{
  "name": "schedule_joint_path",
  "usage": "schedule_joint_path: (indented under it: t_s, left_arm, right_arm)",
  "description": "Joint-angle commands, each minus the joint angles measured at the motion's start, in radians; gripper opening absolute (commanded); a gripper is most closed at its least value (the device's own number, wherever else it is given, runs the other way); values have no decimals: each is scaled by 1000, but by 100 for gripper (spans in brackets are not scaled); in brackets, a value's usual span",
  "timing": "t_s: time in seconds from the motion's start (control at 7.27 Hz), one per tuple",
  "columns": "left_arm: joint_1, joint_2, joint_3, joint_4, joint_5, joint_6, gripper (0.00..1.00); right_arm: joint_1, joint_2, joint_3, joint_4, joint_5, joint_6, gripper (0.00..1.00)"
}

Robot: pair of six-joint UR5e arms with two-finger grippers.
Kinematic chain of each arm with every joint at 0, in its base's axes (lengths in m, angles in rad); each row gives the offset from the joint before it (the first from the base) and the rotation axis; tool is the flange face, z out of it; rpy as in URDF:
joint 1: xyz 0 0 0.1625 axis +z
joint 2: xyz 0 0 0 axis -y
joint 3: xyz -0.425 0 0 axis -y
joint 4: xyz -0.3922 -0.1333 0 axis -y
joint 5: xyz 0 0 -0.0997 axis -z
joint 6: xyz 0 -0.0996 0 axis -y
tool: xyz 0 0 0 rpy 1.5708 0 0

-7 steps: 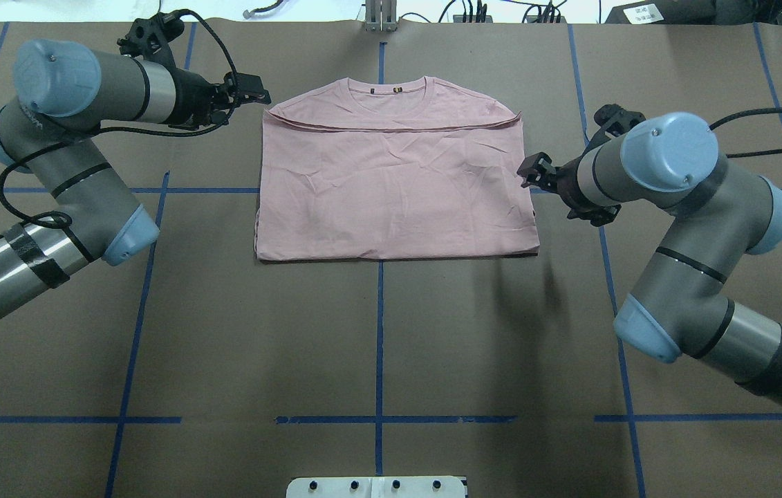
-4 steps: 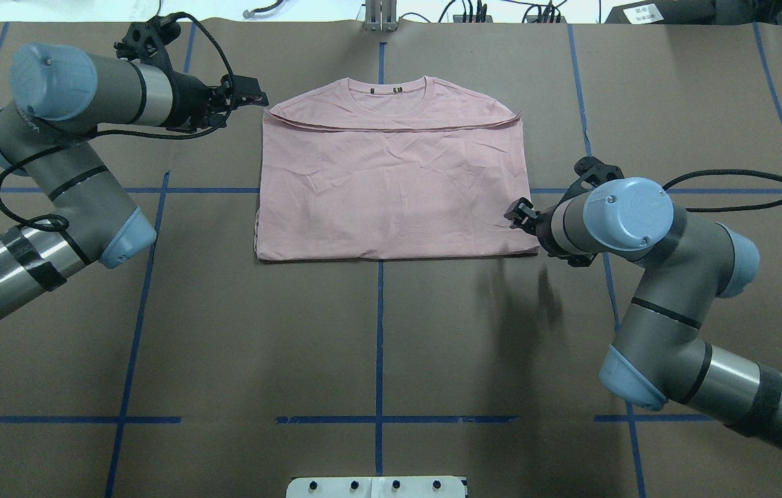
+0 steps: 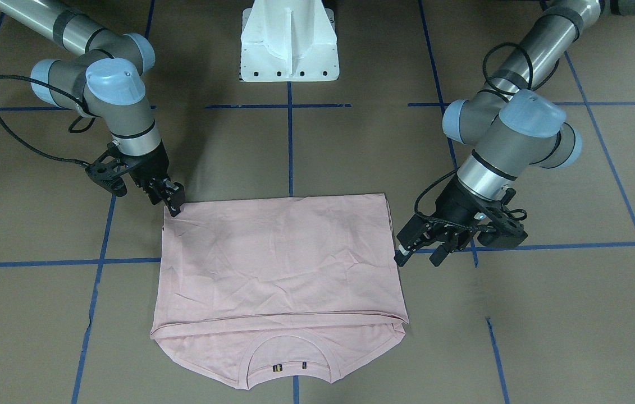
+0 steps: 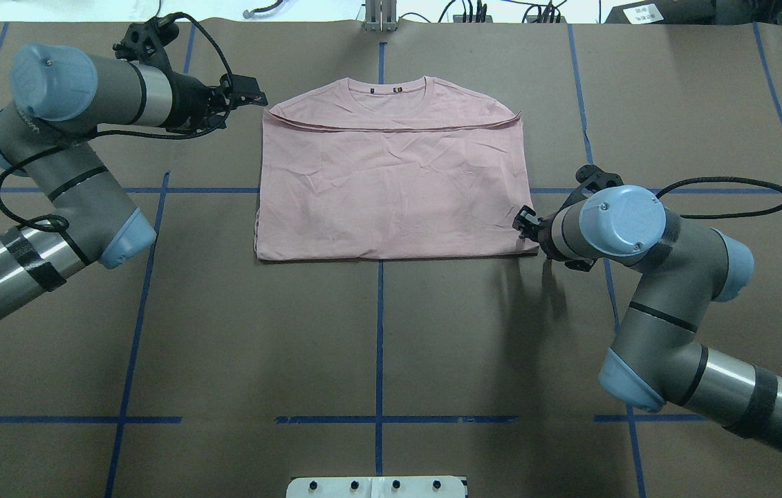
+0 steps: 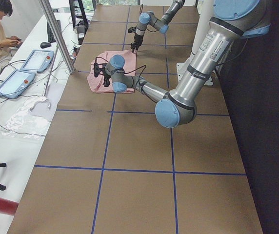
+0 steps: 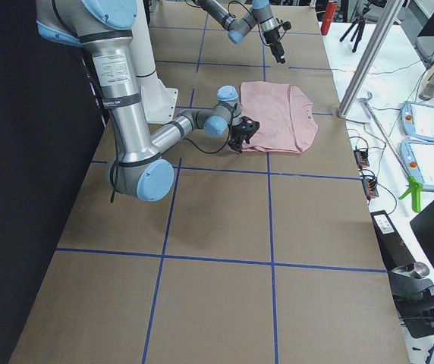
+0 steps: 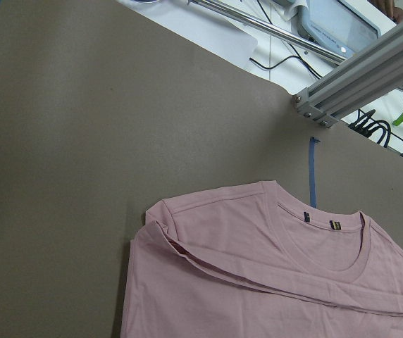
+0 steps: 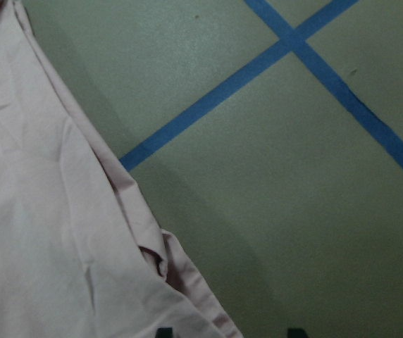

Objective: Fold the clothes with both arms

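The folded T-shirt (image 4: 391, 187) lies flat on the bench (image 4: 377, 332), collar away from the robot. The right end effector (image 4: 519, 227), jaws apart, straddles its near right corner. The left end effector (image 4: 261, 93), also apart, hangs just beside the far left shoulder.

Left gripper (image 3: 418, 258), right gripper (image 3: 173, 206): seemingly parted.

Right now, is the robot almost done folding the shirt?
Maybe halfway. Done: the shirt is folded once, hem up near the collar, sleeves hidden. In hand: the right gripper, open, sits at a folded corner; the left gripper hovers open by the opposite corner. Left: grasping and folding again.
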Motion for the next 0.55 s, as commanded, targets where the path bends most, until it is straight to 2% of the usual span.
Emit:
schedule_joint_path:
  t_s: [0.0, 0.14, 0.28, 0.41]
  left_arm:
    - [0, 0, -1, 1, 1, -2, 100]
    - [0, 0, -1, 1, 1, -3, 100]
    - [1, -1, -1, 3, 1, -3, 100]
    - [1, -3, -2, 3, 1, -8, 100]
  right_arm:
    - [-3, -1, -6, 0, 0, 1, 38]
    - [-5, -3, -5, 0, 1, 1, 5]
    - [-5, -3, 1, 0, 4, 1, 0]
    - [-6, -9, 7, 1, 8, 1, 0]
